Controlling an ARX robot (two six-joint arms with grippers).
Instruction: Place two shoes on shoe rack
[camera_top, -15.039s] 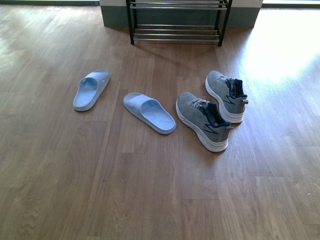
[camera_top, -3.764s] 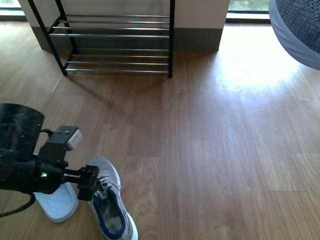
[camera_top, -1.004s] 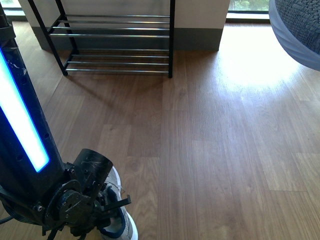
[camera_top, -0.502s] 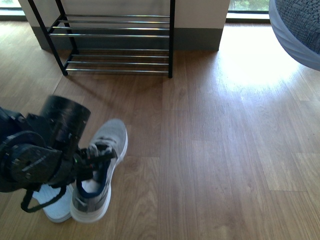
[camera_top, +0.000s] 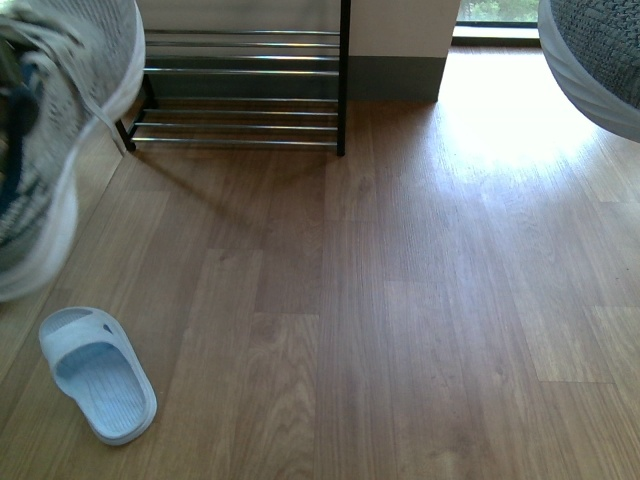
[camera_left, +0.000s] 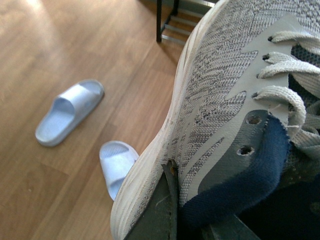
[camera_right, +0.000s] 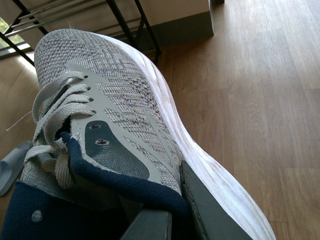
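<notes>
Sneaker: upper of coarse grey knit cloth, matt, with smooth grey overlays at the eyelets, flat woven laces, fuzzy navy cloth lining and a matt white rubbery sole; second sneaker alike. Slide sandal: pale blue moulded plastic or foam, smooth, matt, footbed finely ribbed. Shoe rack: glossy chrome metal rods on black frames; floor: wood-grain boards, satin sheen.
</notes>
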